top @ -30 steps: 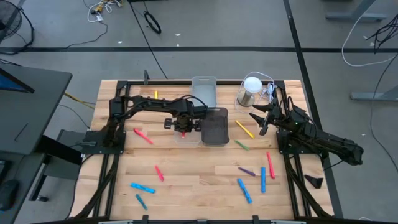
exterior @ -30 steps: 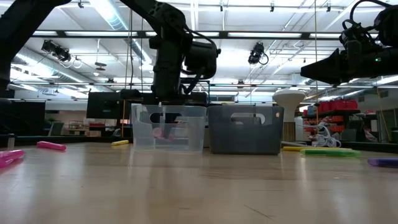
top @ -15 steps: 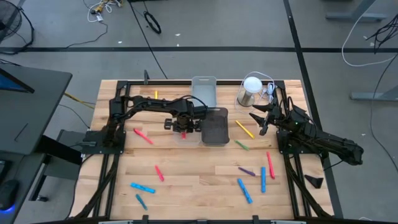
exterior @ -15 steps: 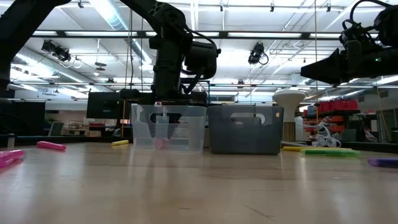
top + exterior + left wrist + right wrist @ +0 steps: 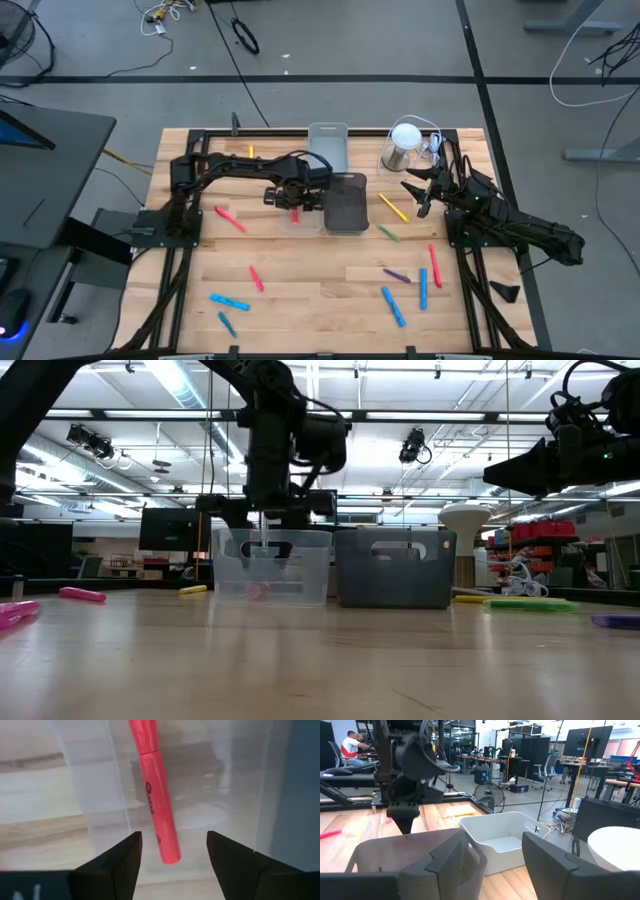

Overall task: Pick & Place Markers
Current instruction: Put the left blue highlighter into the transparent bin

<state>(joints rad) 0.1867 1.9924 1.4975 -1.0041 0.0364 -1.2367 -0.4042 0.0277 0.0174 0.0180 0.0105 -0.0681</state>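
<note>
left pincer (image 5: 294, 200): over the clear bin (image 5: 300, 217), fingers (image 5: 112, 865) spread, gripping nothing
released marker: pink marker (image 5: 154, 795) lies loose in the clear bin between the spread fingers, touching neither; shows pink through the bin wall in the low view (image 5: 258, 590)
right pincer (image 5: 412, 191): hovers off the counter near the yellow marker (image 5: 394, 208), fingers spread, empty, well apart from the bins
bins: 3 – clear bin, dark bin (image 5: 346, 203) touching its side, light bin (image 5: 328, 148) behind them toward the far edge
cup: 1 metal cup with white lid (image 5: 403, 147), far right corner, close to the right arm
markers on counter, count from high view: about 12 loose
pink/red: 3 – one left of clear bin (image 5: 230, 218), one left of centre (image 5: 256, 278) toward the front, one right side (image 5: 435, 265)
blue: 3 – one near left front (image 5: 229, 301), two right front (image 5: 393, 306) (image 5: 423, 287)
green/teal: 2 – one right of dark bin (image 5: 389, 234), one teal left front (image 5: 227, 323)
purple: 1 (image 5: 396, 274)
yellow: 2 – the one by the right pincer, one small at the far edge (image 5: 251, 152)
open room: broad bare strip of counter (image 5: 320, 290) across the middle front, between left and right marker groups
edges: teal and blue markers sit near the front edge; right pink near the right rail; bins clear of all edges but the far one
</note>
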